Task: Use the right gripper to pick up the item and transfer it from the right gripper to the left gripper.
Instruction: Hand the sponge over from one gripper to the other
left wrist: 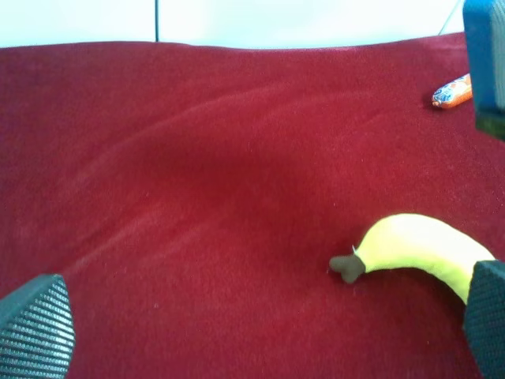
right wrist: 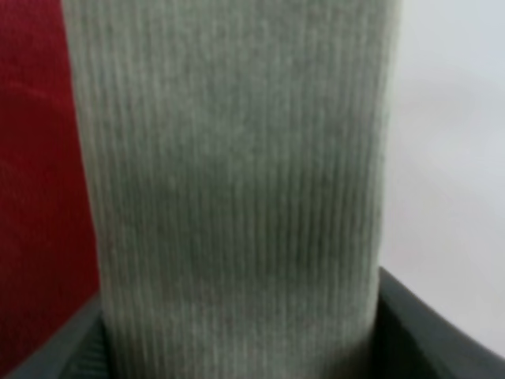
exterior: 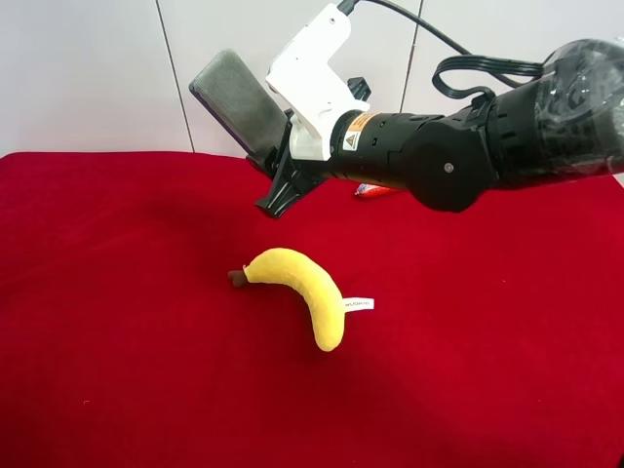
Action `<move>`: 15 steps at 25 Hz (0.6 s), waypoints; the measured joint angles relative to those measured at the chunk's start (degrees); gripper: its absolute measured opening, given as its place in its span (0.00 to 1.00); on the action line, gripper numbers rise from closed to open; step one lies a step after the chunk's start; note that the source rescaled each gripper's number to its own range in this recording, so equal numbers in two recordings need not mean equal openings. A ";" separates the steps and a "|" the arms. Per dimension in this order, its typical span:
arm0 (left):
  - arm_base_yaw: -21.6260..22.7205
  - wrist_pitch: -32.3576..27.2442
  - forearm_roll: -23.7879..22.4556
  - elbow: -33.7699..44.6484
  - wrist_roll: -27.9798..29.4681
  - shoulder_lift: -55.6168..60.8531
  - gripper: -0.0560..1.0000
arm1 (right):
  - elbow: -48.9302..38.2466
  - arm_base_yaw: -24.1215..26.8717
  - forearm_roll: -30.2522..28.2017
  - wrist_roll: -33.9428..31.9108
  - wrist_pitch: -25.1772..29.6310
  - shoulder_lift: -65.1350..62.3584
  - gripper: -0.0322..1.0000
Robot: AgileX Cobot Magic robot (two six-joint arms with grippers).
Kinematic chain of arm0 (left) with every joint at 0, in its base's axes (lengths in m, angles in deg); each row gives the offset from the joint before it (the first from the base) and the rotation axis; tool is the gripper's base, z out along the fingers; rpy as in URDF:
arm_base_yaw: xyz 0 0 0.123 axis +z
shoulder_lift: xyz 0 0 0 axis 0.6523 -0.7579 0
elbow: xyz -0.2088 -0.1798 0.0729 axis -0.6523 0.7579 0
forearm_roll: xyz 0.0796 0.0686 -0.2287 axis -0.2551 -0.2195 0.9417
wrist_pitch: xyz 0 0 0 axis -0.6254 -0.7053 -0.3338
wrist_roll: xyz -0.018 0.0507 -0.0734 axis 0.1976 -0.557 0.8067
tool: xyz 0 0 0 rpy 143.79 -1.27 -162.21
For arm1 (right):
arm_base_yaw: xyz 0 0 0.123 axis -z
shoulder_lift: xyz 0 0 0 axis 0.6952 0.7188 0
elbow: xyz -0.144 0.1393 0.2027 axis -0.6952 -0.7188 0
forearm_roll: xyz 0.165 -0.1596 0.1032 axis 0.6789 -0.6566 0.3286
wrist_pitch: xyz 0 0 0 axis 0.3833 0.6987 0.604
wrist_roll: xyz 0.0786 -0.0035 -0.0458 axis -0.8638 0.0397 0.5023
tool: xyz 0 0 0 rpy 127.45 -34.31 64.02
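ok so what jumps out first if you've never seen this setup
The yellow plush banana lying in the middle of the bright red tablecloth catches the eye first. Above it, the right tool holds a grey ribbed pad up in the air. A small orange packet lies toward the back of the cloth.

Grey item [right wrist: 237, 189]: ribbed knit fabric, matt. Banana [exterior: 297, 283]: yellow plush. Tbl cover [exterior: 117, 292]: red cloth, matt, fuzzy.

Banana [exterior: 302, 288] yellow w/ brown stem — cloth [exterior: 117, 341] red; item [exterior: 234, 97] grey, fine ribbed; packet [left wrist: 451, 91] orange
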 joint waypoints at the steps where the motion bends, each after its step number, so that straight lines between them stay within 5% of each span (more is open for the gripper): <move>1: -0.22 0.18 0.14 -2.14 -0.36 -3.23 1.00 | 0.00 0.00 0.00 0.00 0.00 0.00 0.03; 15: -16.00 3.26 2.44 -27.30 -0.86 -35.39 1.00 | 0.00 0.00 0.00 0.00 0.00 0.00 0.03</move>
